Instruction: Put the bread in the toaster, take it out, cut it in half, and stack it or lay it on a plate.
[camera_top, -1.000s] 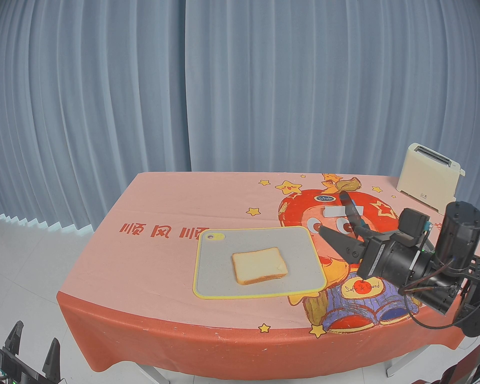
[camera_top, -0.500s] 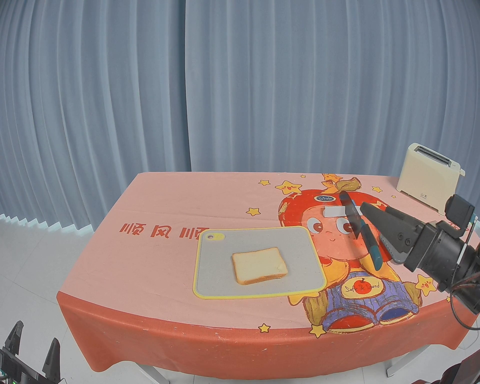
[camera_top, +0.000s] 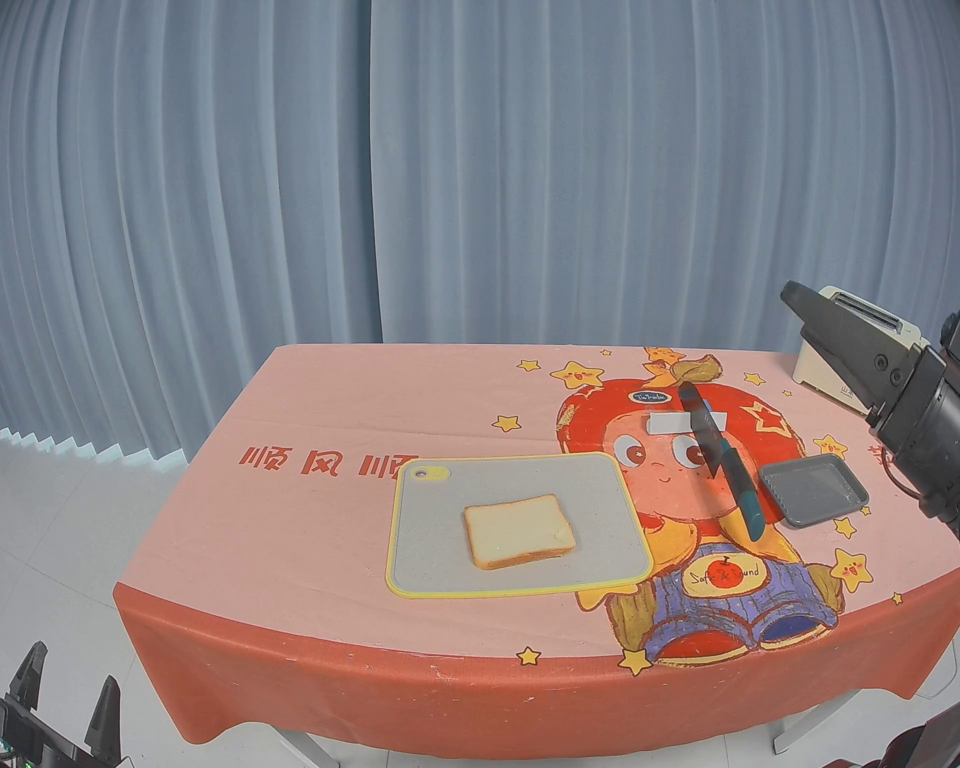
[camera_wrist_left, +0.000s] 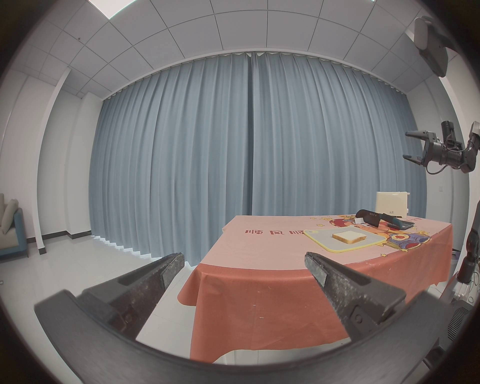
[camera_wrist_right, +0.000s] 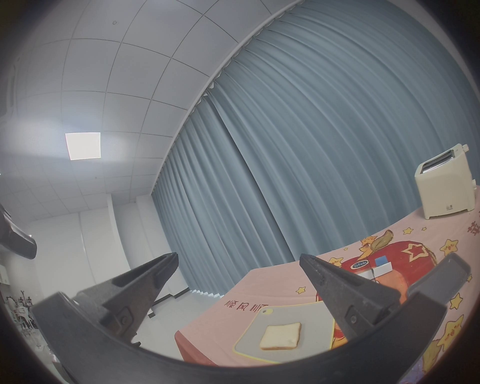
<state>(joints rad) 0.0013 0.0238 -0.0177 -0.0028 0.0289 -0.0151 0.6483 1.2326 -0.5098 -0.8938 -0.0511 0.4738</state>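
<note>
Head view: right arm (camera_top: 922, 415) aloft

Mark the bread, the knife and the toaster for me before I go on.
bread (camera_top: 519, 531): head view, middle of the slice's top face.
knife (camera_top: 724, 463): head view, about where the blade meets the handle.
toaster (camera_wrist_right: 446, 182): right wrist view, on its front wall.

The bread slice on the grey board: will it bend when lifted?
The bread slice looks thin and pale, so probably soft, light and apt to sag. It lies flat on the board, so pinching an edge may dent it.
</note>
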